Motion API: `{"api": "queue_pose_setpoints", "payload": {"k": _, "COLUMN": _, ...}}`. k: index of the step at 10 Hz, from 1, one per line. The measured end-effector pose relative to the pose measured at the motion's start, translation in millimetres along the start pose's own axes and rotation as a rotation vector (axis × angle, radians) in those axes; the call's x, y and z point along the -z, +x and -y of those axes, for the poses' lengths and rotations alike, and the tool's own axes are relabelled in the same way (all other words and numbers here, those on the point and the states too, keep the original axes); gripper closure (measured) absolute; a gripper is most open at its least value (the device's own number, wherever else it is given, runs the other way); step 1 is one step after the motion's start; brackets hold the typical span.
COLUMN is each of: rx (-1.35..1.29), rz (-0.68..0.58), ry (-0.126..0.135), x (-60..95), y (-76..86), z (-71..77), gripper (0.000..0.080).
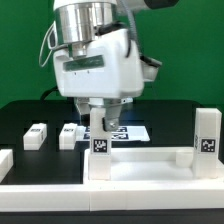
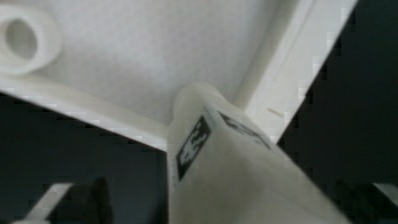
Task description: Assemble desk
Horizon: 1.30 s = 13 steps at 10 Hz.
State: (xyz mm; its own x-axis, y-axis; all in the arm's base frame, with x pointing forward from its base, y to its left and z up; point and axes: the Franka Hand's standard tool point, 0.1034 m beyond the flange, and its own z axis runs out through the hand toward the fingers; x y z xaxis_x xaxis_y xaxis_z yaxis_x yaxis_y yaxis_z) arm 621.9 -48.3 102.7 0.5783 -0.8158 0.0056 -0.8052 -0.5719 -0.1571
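Note:
The white desk slab lies flat at the front, with its raised rim and recessed middle. A tagged white leg post stands upright at its corner on the exterior view's right. My gripper is open around another tagged leg post, which stands upright at the slab's corner on the exterior view's left. In the wrist view this leg post fills the middle, its end over the slab's rim, beside a round hole. The fingers are on either side of the post.
Two loose white leg posts lie on the black table at the exterior view's left. The marker board lies behind the slab. Low white border rails run along the table's left and front edges.

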Motion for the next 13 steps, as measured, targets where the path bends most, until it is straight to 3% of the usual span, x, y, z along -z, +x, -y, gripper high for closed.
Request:
{"api": "queue_pose_setpoints", "payload": {"k": 3, "rx": 0.178, "rz": -0.002, "ry": -0.002, "x": -0.8, "y": 1.3, "z": -0.7, "gripper": 0.0151}}
{"api": "queue_pose_setpoints", "payload": {"k": 5, "rx": 0.546, "rz": -0.004, "ry": -0.057, "x": -2.0, "y": -5.0, "z": 9.9, "gripper": 0.0151}}
{"api": "queue_pose_setpoints", "payload": {"k": 7, "rx": 0.554, "rz": 0.006, "ry": -0.061, "x": -3.3, "y": -7.1, "z": 12.8, "gripper": 0.0151}}
{"api": "queue_pose_setpoints", "payload": {"k": 8, "rx": 0.538, "rz": 0.006, "ry": -0.062, "x": -3.5, "y": -7.2, "z": 12.7, "gripper": 0.0243}}
{"api": "queue_pose_setpoints", "payload": {"k": 9, "rx": 0.499, "rz": 0.001, "ry": -0.065, "x": -2.7, "y": -3.9, "z": 10.4, "gripper": 0.0424}}
{"api": "queue_pose_setpoints", "payload": {"k": 10, "rx": 0.432, "rz": 0.0, "ry": -0.069, "x": -3.1, "y": -2.0, "z": 7.3, "gripper": 0.0424}}
{"api": "queue_pose_setpoints", "payload": {"k": 11, "rx": 0.372, "rz": 0.001, "ry": -0.071, "x": -3.9, "y": -2.7, "z": 5.7, "gripper": 0.0509}}
{"api": "queue_pose_setpoints", "payload": {"k": 13, "rx": 0.114, "rz": -0.008, "ry": -0.073, "x": -4.4, "y": -5.8, "z": 7.7, "gripper": 0.0509}}
